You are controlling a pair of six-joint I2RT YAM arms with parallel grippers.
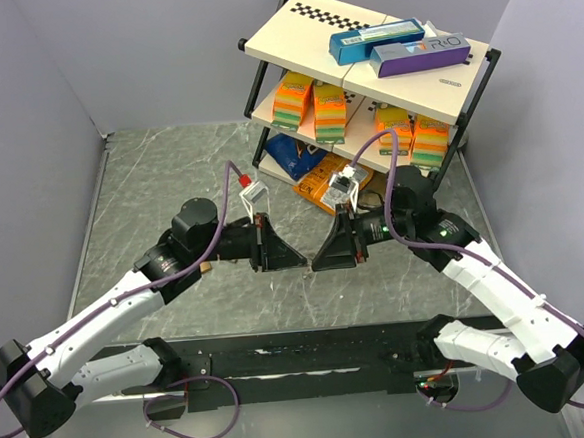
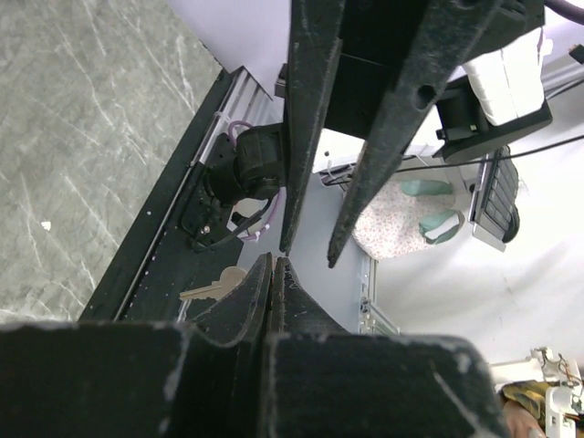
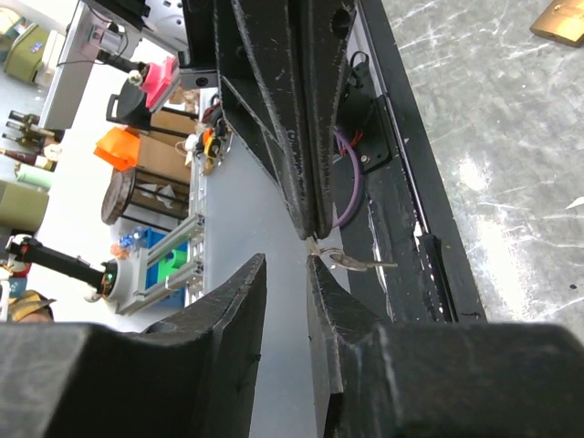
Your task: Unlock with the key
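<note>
Dull thin metal, tiny: one key [image 3: 351, 263], up off the surface, sticking out sideways from the tip of the left gripper [image 3: 310, 228]. That gripper is pressed fully closed with the key pinched at its end. In the left wrist view the key [image 2: 212, 288] shows just beside the closed fingers. The right gripper [image 3: 287, 265] is tip to tip with the left one, jaws a narrow gap apart and nothing between them; one fingertip is just beside the key, contact unclear.

Counts:
- Two arms, meeting at mid worktop.
- One brass padlock [image 3: 561, 23] seen, lying on the worktop and cut by the frame edge.
- Two purple cables, one per arm.

Worktop [image 1: 150, 189]: dark grey-green, marble-veined. A black rail [image 1: 302, 364] at the near edge carries both arm bases.

At the far right stands one black-framed rack [image 1: 299, 33] with three tiers:
- top: one blue box [image 1: 375, 41] and one purple box [image 1: 421, 57];
- middle: four orange-green stacks of packs;
- bottom: mixed bags, count unclear.

Pale lilac-grey walls [image 1: 160, 48] close in three sides.
</note>
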